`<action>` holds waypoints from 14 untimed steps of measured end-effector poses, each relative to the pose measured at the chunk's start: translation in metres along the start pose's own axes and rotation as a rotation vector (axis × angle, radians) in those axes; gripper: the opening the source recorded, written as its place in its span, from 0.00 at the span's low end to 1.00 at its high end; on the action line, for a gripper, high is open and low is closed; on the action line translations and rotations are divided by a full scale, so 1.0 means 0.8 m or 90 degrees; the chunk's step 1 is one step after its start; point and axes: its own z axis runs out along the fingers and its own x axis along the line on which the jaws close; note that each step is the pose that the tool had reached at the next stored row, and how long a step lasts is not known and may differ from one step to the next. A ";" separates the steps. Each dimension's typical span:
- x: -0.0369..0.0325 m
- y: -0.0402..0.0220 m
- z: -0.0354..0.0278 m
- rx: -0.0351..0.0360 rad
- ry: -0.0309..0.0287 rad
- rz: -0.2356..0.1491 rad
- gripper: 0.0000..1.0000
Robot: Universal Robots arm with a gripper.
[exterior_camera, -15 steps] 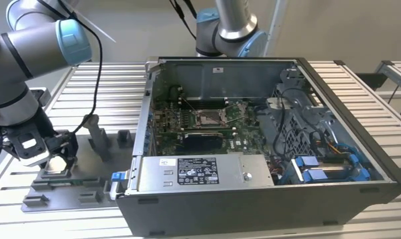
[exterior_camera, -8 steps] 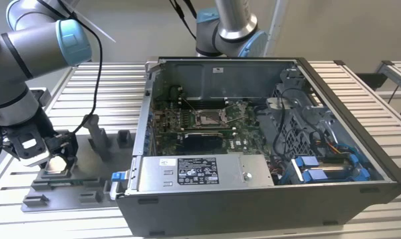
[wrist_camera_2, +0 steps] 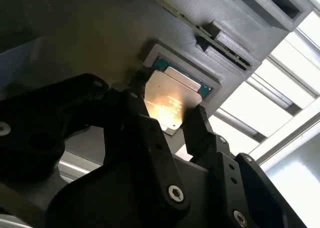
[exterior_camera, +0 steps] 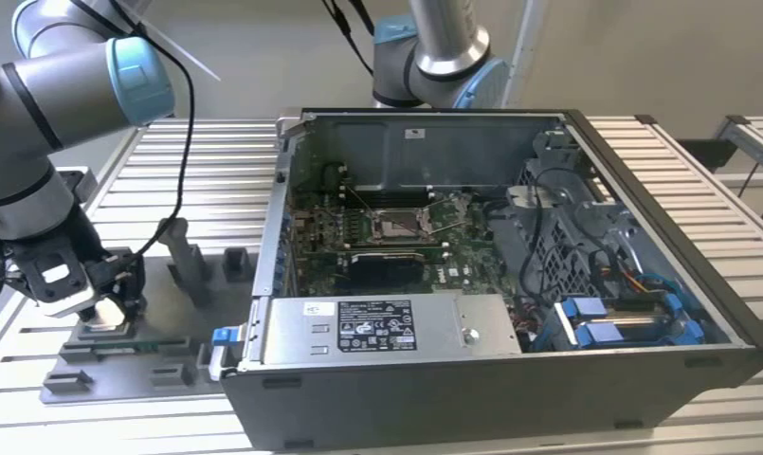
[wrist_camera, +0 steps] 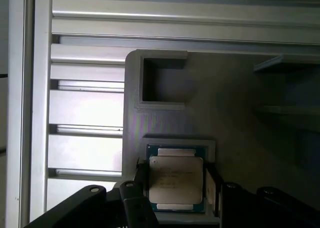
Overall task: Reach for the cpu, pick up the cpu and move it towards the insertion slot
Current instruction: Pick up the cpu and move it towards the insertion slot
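Item, as we find it: hand (exterior_camera: pixel 105 318) down at the grey plate (exterior_camera: pixel 116 365), on the exterior view's left of the worktop (exterior_camera: pixel 217 161); clenched on the cpu (wrist_camera: pixel 176 180), with black fingers (wrist_camera_2: pixel 197 125) against two opposite edges (so both wrist views have it); cpu lying flat in its square recess in the plate, metal top up; slot (exterior_camera: pixel 394 224) well apart, on the board inside the open case (exterior_camera: pixel 482 398), dark centre showing.
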 end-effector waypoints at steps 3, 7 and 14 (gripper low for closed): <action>0.0000 0.0000 0.0000 0.0002 0.0000 0.000 0.00; 0.0000 0.0000 -0.0006 0.0005 0.0000 0.000 0.00; 0.0000 0.0006 -0.0160 0.0004 0.0000 0.000 0.00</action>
